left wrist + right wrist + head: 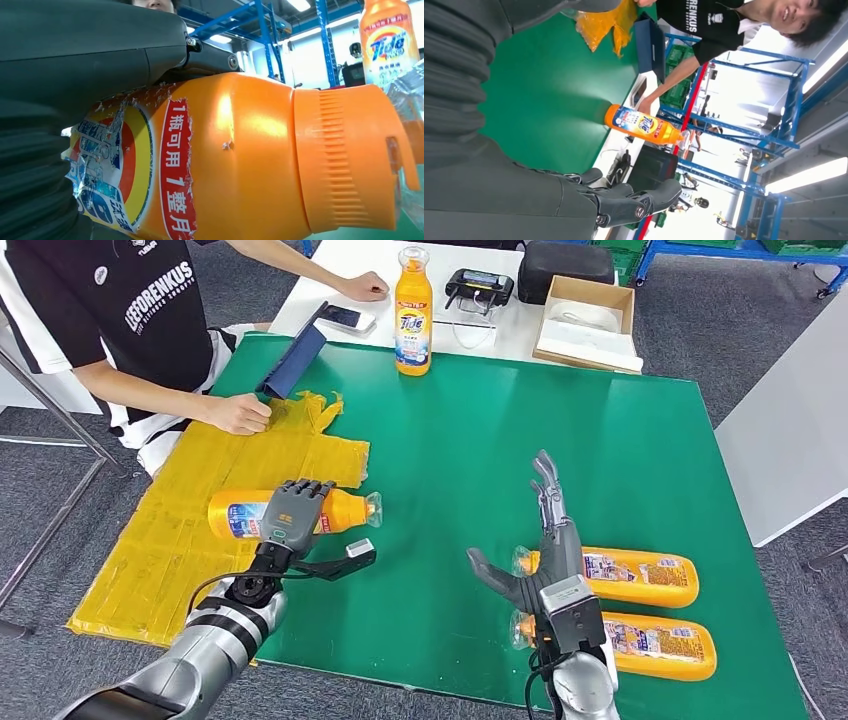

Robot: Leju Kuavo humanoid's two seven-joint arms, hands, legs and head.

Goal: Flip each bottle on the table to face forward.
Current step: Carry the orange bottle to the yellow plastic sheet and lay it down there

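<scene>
- An orange bottle is on its side at the left centre of the head view, cap toward the right, half over the yellow sheet and half over the green mat.
- The left hand lies over the middle of this bottle, fingers curled across its body; in the left wrist view the bottle sits tight against the hand, label with a torn edge showing (whether the hand grasps it or merely rests on it is hard to tell from these angles, but it looks like a grasp).
- An upright bottle stands at the top centre of the head view, at the far edge of the mat, label facing the camera; the right wrist view shows it too.
- Two more bottles lie on their sides at the lower right: the farther bottle and the nearer bottle, parallel, caps toward the left.
- The right hand hovers just left of these two, released, fingers stretched out and apart, holding nothing.
- A person sits at the upper left, one hand resting on the yellow sheet.
- A cardboard box sits on the white table behind the mat, upper right of centre.
</scene>
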